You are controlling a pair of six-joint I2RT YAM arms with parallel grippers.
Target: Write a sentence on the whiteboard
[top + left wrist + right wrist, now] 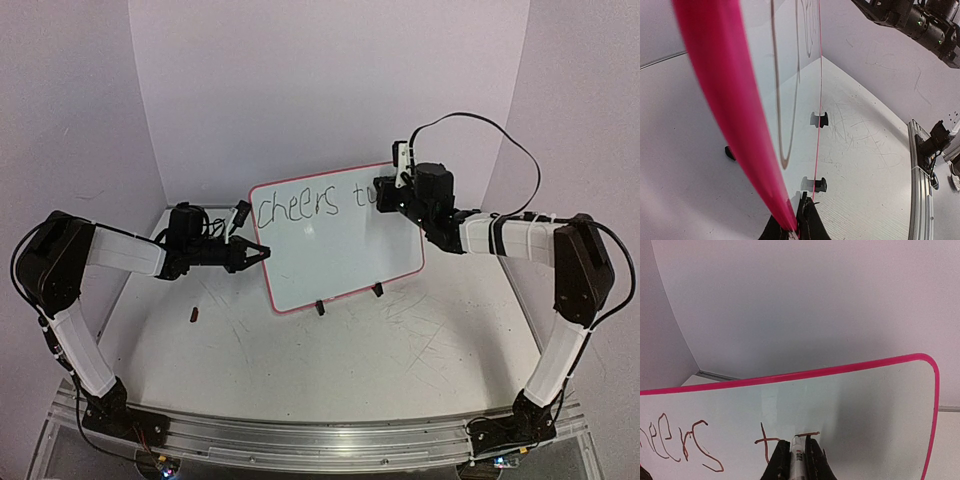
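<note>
My left gripper (257, 251) is clamped on the left rim of the whiteboard (340, 260), steadying it upright near the far edge of the table (300, 365). My right gripper (796, 447) pinches a marker (797, 463) with its tip at the board. The sentence (310, 205) reads only "cheers t" and a partial stroke.

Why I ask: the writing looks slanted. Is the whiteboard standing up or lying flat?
Standing up: the whiteboard rests on its two black feet on the table, with the left gripper pinching its side edge.
</note>
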